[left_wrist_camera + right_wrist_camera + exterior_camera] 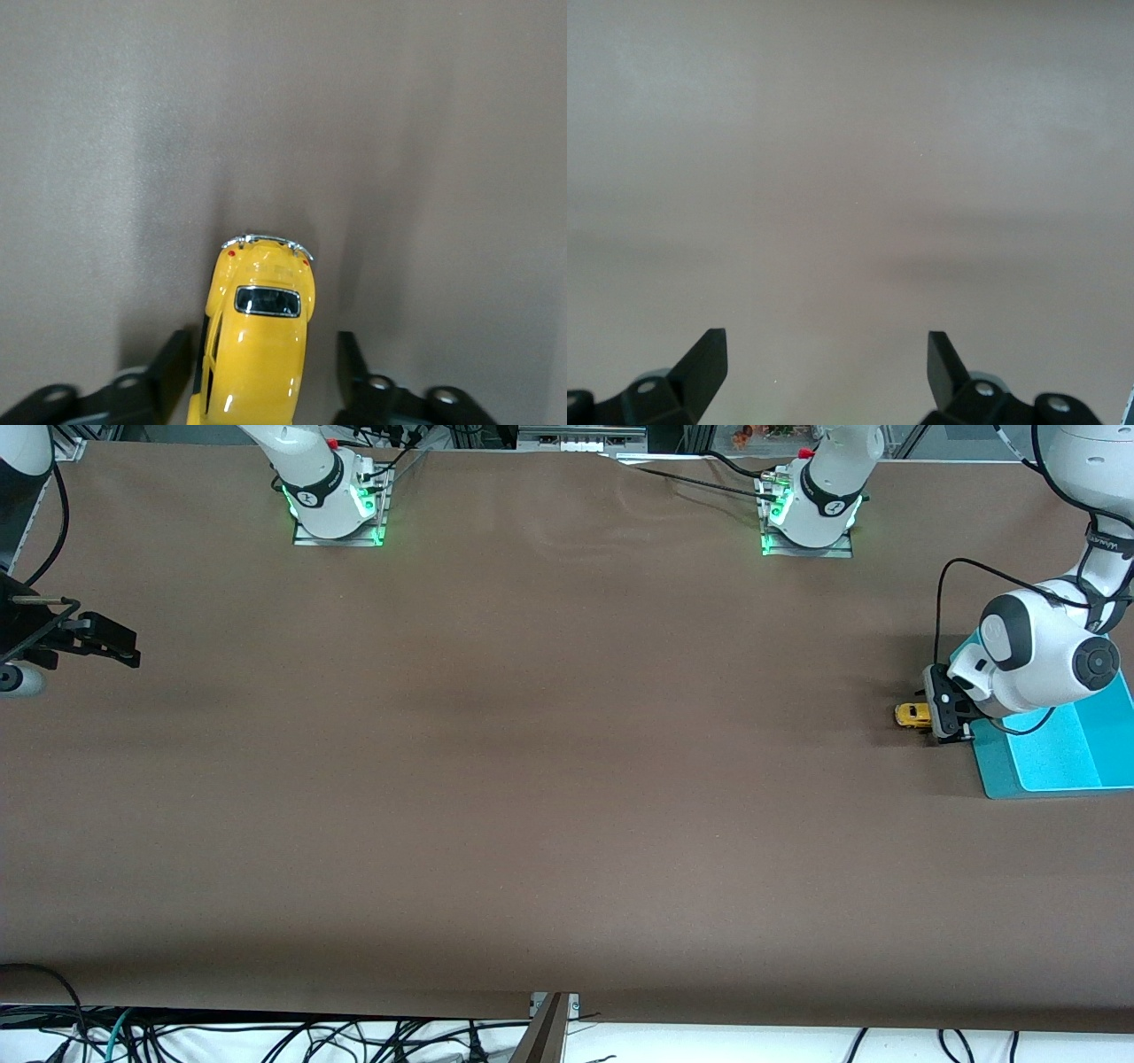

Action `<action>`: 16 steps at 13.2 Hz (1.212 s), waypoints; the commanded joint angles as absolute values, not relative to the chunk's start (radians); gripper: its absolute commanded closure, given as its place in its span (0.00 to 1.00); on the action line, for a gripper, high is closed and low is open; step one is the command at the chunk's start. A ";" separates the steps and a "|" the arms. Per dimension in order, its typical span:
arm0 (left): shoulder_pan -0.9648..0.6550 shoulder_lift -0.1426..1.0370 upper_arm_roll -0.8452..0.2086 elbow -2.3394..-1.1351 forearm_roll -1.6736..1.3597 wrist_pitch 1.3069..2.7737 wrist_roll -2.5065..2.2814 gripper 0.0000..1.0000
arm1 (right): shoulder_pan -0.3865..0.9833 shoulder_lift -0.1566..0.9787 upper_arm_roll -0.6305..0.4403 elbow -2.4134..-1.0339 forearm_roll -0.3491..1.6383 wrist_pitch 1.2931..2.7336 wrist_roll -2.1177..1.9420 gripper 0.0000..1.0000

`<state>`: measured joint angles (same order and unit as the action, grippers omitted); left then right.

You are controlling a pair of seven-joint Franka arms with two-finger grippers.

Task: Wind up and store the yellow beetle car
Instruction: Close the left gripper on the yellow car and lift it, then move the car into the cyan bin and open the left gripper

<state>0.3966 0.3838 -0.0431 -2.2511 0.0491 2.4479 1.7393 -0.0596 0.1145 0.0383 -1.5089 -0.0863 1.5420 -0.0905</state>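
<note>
One car (912, 715) sits on the brown worktop (532, 779) toward the left arm's end, just beside the single turquoise bin (1054, 753), which is the likely place to store it. The left gripper (941, 717) is low at the car; in the left wrist view the car (257, 341) lies between the two spread fingers (168, 367), with a gap on each side, so nothing is pinched yet. Straddling the body lengthwise looks like a set-up for closing on its sides, so the car can be dragged along the worktop to wind it and then carried to the bin. The right gripper (102, 639) waits over bare worktop at the right arm's end, its two fingers (709, 359) spread on nothing, probably kept clear because one arm suffices here.
</note>
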 commanded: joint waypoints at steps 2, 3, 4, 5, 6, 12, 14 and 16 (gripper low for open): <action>0.408 0.315 -0.093 -2.267 0.032 2.442 1.781 0.93 | -0.069 0.107 0.040 -1.509 -0.071 1.539 -0.109 0.00; 0.405 0.287 -0.112 -2.264 0.032 2.413 1.772 0.93 | -0.069 0.107 0.040 -1.508 -0.071 1.539 -0.109 0.00; 0.405 0.260 -0.142 -2.241 0.031 2.358 1.757 0.93 | -0.069 0.107 0.040 -1.508 -0.071 1.539 -0.109 0.00; 0.405 0.240 -0.175 -2.202 0.032 2.280 1.728 0.93 | -0.069 0.107 0.040 -1.508 -0.071 1.539 -0.109 0.00; 0.403 0.233 -0.204 -2.139 0.032 2.182 1.698 0.93 | -0.069 0.107 0.040 -1.508 -0.071 1.539 -0.109 0.00; 0.426 0.239 -0.218 -1.840 0.154 1.781 1.667 0.90 | -0.067 0.109 0.040 -1.508 -0.072 1.543 -0.107 0.00; 0.518 0.239 -0.216 -1.829 0.202 1.770 1.762 0.90 | -0.066 0.107 0.040 -1.508 -0.071 1.543 -0.106 0.00; 0.602 0.241 -0.216 -1.841 0.254 1.820 1.842 0.90 | -0.066 0.107 0.040 -1.508 -0.071 1.543 -0.106 0.00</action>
<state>0.5262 0.2259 -0.2053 -1.8548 0.2029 1.8025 1.7597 -0.0604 0.1146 0.0385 -1.5088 -0.0840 1.5436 -0.0915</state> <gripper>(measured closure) 0.533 0.000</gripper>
